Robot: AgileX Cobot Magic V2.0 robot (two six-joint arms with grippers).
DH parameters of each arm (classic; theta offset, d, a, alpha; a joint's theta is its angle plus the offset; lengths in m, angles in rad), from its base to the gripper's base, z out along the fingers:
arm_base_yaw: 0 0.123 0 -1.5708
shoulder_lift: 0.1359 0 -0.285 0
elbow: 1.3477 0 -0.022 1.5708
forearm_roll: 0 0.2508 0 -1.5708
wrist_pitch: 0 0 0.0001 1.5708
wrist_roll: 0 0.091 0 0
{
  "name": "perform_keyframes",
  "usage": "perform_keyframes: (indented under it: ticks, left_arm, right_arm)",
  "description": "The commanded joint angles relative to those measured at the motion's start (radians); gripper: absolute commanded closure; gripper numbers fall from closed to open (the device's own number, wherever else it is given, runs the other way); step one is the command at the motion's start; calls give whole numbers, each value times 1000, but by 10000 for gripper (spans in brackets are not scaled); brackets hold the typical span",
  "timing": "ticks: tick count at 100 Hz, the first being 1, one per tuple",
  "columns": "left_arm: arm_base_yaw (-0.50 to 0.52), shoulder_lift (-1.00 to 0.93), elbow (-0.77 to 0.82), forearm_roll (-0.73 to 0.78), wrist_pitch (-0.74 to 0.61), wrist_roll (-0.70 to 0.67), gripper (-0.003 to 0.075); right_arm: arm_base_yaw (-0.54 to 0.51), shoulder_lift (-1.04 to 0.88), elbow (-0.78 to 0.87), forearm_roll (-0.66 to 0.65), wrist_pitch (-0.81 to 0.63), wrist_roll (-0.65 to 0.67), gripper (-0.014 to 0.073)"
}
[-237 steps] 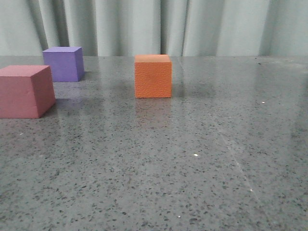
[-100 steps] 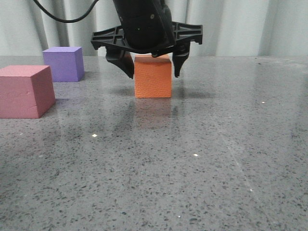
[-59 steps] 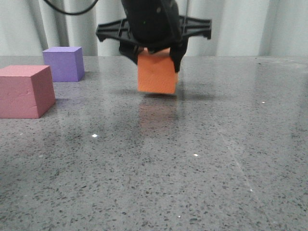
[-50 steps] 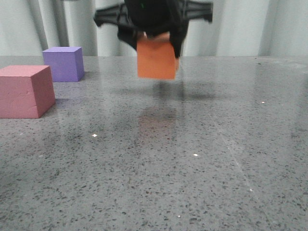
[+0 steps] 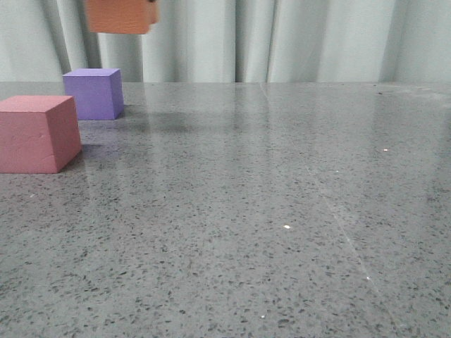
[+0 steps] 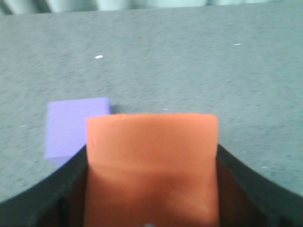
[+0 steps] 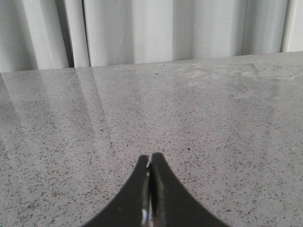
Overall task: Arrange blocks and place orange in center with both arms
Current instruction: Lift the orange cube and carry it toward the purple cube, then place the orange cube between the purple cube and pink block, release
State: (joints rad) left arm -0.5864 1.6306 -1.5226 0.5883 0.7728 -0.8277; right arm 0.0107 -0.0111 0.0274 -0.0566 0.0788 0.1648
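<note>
A glossy grey speckled stone table [image 5: 282, 211] runs back to what looks like pale pleated curtains [image 5: 296, 39].
</note>
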Motion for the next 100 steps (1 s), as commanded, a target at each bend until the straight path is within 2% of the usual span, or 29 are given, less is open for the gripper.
perform_keyframes:
  ticks: [1, 22, 41, 67, 100]
  left_arm:
    - [38, -92, 49, 2, -81, 12, 537]
    - [134, -171, 226, -48, -201, 18, 537]
    - [173, -175, 294, -52, -262, 26, 537]
    - [179, -171, 311, -55, -308, 36, 537]
    - [179, -75, 311, -61, -323, 38, 537]
  right_arm:
    - [-6, -9, -13, 1, -85, -8, 661]
    - [-6, -9, -13, 1, -85, -8, 661]
    - [-6, -9, -13, 1, -85, -8, 661]
    - [-6, -9, -13, 1, -85, -8, 661]
    - [-6, -9, -13, 1, -85, -8, 661]
